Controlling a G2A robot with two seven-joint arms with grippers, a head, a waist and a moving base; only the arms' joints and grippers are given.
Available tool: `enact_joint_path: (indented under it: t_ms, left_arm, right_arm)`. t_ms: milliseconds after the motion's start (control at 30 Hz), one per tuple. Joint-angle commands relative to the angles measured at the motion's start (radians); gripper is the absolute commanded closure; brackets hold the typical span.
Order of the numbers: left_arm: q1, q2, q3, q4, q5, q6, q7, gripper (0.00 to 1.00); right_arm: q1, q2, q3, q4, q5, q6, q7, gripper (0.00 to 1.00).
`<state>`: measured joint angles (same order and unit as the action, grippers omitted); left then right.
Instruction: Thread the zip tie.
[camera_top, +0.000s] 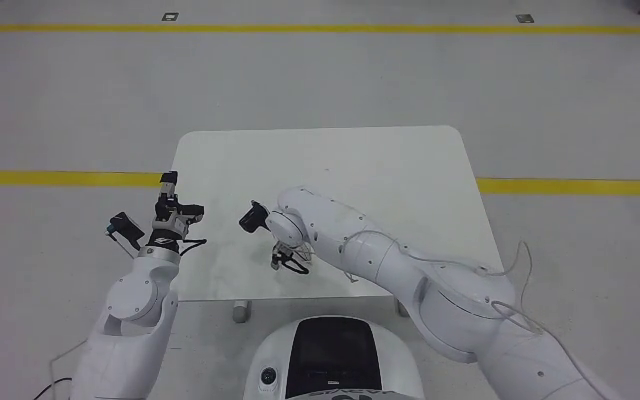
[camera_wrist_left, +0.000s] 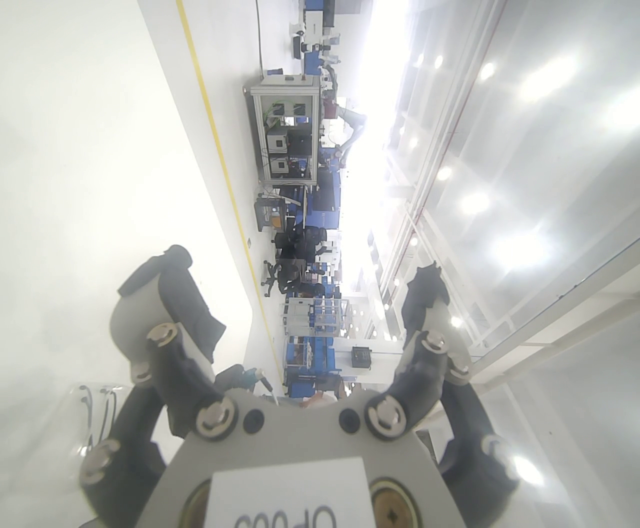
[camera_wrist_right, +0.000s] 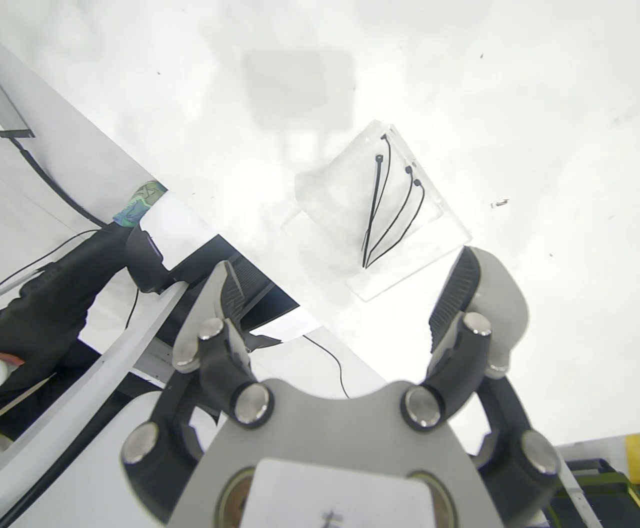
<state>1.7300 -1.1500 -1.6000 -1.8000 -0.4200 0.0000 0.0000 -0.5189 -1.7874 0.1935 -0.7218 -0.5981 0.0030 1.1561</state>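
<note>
Several black zip ties (camera_wrist_right: 395, 200) lie loose in a clear shallow tray (camera_wrist_right: 440, 235) on the white table (camera_top: 380, 170), close to its front edge. My right gripper (camera_wrist_right: 345, 262) hovers open just short of the tray with nothing between its ribbed pads (camera_wrist_right: 452, 290). In the top view the right gripper (camera_top: 288, 248) points down at the table. My left gripper (camera_wrist_left: 300, 265) is open and empty, tilted up off the table towards the room. It stands at the table's left edge (camera_top: 175, 200), with the tray (camera_wrist_left: 95, 405) well to its right.
The table edge (camera_wrist_right: 260, 260) runs diagonally just beside the tray, with floor and a thin black cable (camera_wrist_right: 330, 360) beyond it. Yellow floor lines (camera_top: 560, 185) cross behind the table. The far and right parts of the tabletop (camera_top: 420, 200) are bare.
</note>
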Motion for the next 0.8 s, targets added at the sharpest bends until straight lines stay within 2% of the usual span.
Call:
enact_joint_path:
  t_ms: [0, 133, 300, 467, 500, 533, 600, 700, 767]
  left_arm:
    - [0.000, 0.000, 0.000, 0.000, 0.000, 0.000, 0.000, 0.00]
    - [0.000, 0.000, 0.000, 0.000, 0.000, 0.000, 0.000, 0.00]
    - [0.000, 0.000, 0.000, 0.000, 0.000, 0.000, 0.000, 0.00]
    - [0.000, 0.000, 0.000, 0.000, 0.000, 0.000, 0.000, 0.00]
    - [0.000, 0.000, 0.000, 0.000, 0.000, 0.000, 0.000, 0.00]
    - [0.000, 0.000, 0.000, 0.000, 0.000, 0.000, 0.000, 0.00]
    - [0.000, 0.000, 0.000, 0.000, 0.000, 0.000, 0.000, 0.00]
    - [0.000, 0.000, 0.000, 0.000, 0.000, 0.000, 0.000, 0.00]
    - [0.000, 0.000, 0.000, 0.000, 0.000, 0.000, 0.000, 0.00]
  right_arm:
    - [0.000, 0.000, 0.000, 0.000, 0.000, 0.001, 0.000, 0.00]
    - [0.000, 0.000, 0.000, 0.000, 0.000, 0.001, 0.000, 0.00]
    - [-0.020, 0.008, 0.019, -0.001, -0.026, 0.034, -0.085, 0.00]
    - [-0.031, 0.015, 0.035, -0.017, -0.048, 0.026, -0.083, 0.00]
    - [-0.033, 0.017, 0.039, -0.020, -0.053, 0.024, -0.081, 0.21]
    - [-0.033, 0.017, 0.041, -0.021, -0.059, 0.021, -0.077, 0.47]
    - [-0.034, 0.019, 0.044, -0.026, -0.074, 0.023, -0.065, 0.62]
    - [-0.037, 0.020, 0.053, -0.033, -0.085, 0.020, -0.057, 0.76]
    - [-0.040, 0.022, 0.061, -0.035, -0.092, 0.017, -0.052, 0.91]
